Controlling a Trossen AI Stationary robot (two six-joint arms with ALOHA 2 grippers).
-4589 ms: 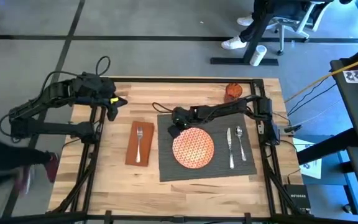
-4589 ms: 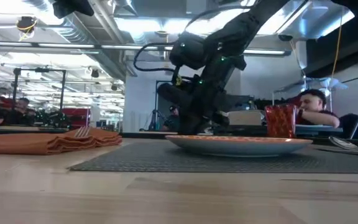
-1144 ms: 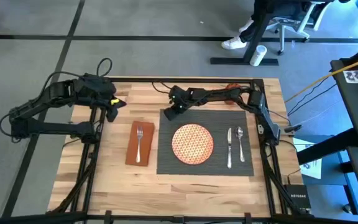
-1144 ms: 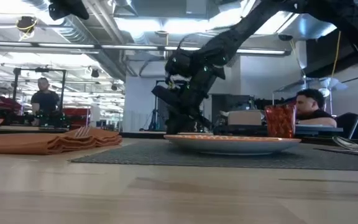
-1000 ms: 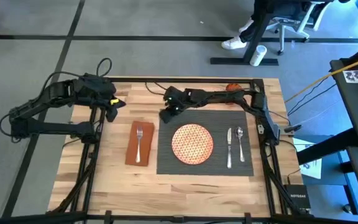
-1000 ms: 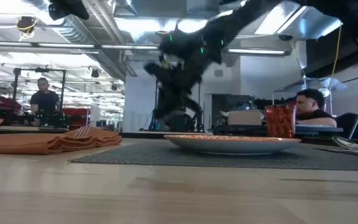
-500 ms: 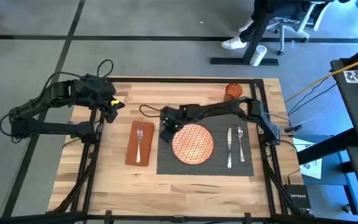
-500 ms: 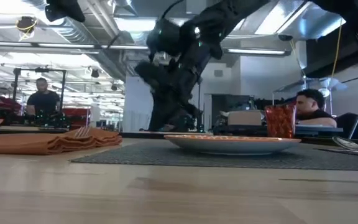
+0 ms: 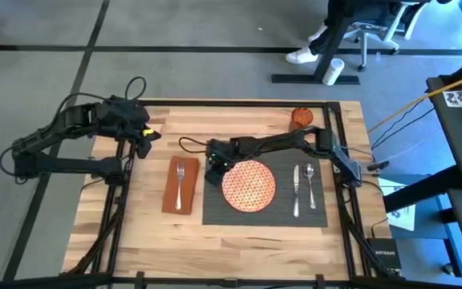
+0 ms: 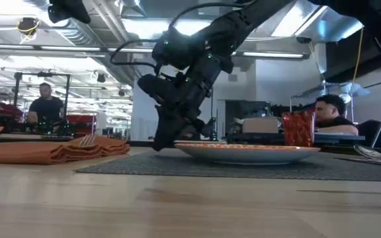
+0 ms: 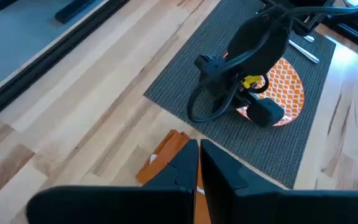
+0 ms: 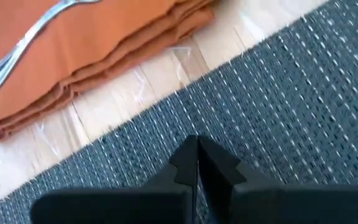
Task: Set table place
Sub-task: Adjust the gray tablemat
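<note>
A dark grey placemat (image 9: 279, 213) lies on the light-wood table (image 9: 147, 233). On it sits the orange-patterned plate (image 9: 249, 185), with the knife (image 9: 297, 193) and spoon (image 9: 310, 186) to the plate's right. Left of the mat lies the brown napkin (image 9: 171, 191), with the fork (image 9: 180, 181) on top of it. The orange cup (image 9: 301, 117) stands at the far edge. My right gripper (image 9: 212, 177) is shut, its tips down at the mat's left part beside the plate. My left gripper (image 9: 145, 144) hangs shut over the table's far left. My right gripper has its shut fingertips (image 10: 159, 147) down on the placemat's left part (image 12: 160, 124), a little inside its left edge. The fingers come slanting down from the far right. The mat lies flat on the table under them.
Black rails (image 9: 239, 103) frame the table. Bare wood runs along the near edge and between the napkin and the left rail. In the low view people (image 10: 333, 112) sit in the room beyond the table.
My right gripper has swung from over the placemat's far left corner toward the near edge and has come down at the mat's left part, beside the plate. The mat and the things on it had shifted a little before that.
</note>
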